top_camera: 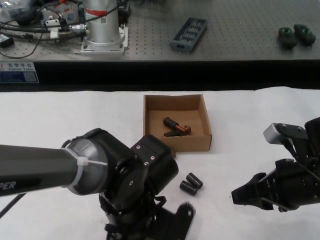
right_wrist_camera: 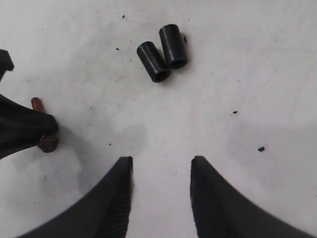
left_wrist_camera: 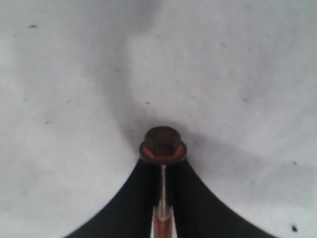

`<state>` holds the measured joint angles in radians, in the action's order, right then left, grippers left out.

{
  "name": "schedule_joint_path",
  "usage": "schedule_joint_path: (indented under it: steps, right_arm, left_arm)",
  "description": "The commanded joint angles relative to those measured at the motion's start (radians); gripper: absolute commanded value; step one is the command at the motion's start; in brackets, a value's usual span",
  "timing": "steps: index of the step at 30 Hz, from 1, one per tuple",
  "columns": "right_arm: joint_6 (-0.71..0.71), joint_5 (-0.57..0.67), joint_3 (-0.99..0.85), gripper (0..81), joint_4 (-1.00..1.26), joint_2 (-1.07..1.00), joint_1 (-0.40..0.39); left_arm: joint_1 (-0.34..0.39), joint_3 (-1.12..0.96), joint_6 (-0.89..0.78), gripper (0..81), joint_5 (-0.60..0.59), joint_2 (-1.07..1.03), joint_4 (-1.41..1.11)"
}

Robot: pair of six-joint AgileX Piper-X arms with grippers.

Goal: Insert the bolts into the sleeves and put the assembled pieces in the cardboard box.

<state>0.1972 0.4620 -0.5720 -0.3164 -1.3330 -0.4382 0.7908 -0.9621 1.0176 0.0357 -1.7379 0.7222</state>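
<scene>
My left gripper (left_wrist_camera: 162, 166) is shut on a copper-coloured bolt (left_wrist_camera: 162, 146), whose hex head sticks out past the fingertips just above the white cloth. In the high view this gripper (top_camera: 182, 214) hangs low at the front, near two black sleeves (top_camera: 191, 183) that lie side by side. In the right wrist view those sleeves (right_wrist_camera: 161, 52) lie ahead of my open right gripper (right_wrist_camera: 161, 166), which holds nothing. The left gripper with the bolt (right_wrist_camera: 43, 143) shows off to the side there. The cardboard box (top_camera: 150, 117) holds dark sleeve and copper bolt pieces (top_camera: 176, 127).
A white cloth (top_camera: 60, 115) covers the bench. Behind it runs a perforated metal table with a grey post base (top_camera: 102, 30), a dark ribbed block (top_camera: 189, 34), cables and two green-black parts (top_camera: 296, 36). My right arm (top_camera: 285, 180) stands at the front right.
</scene>
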Motion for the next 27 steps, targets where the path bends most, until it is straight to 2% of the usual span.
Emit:
schedule_joint_path:
  steps: [1,4,6,9,14,19,23,27]
  right_arm:
    - [0.012,0.014,-0.002,29.6,0.023,0.015,0.005]
    - [0.012,0.053,-0.005,29.6,0.021,0.015,0.005]
    - [0.010,0.099,-0.012,29.6,0.019,0.015,0.005]
    - [-0.043,0.102,-0.048,29.5,-0.010,0.015,-0.016]
    - [-0.189,-0.041,-0.180,29.5,-0.119,0.002,-0.069]
    - [-0.286,-0.067,-0.310,29.5,-0.205,-0.090,-0.088]
    - [-0.373,-0.075,-0.421,29.5,-0.325,-0.211,-0.088]
    - [-0.464,-0.157,-0.520,29.5,-0.472,-0.319,-0.092]
  left_arm:
    - [0.002,-0.004,-0.103,5.0,-0.003,-0.014,-0.045]
    - [0.000,-0.004,-0.311,5.0,-0.003,-0.014,-0.069]
    - [-0.008,-0.004,-0.410,5.0,-0.030,-0.012,-0.072]
    - [-0.037,-0.004,-0.515,5.0,-0.079,-0.003,-0.072]
    - [-0.125,-0.001,-0.656,5.0,-0.177,0.064,-0.113]
    - [-0.212,0.003,-0.767,5.0,-0.267,0.145,-0.196]
    - [-0.265,0.056,-0.825,5.0,-0.288,0.203,-0.279]
    - [-0.300,0.159,-0.879,5.0,-0.288,0.267,-0.366]
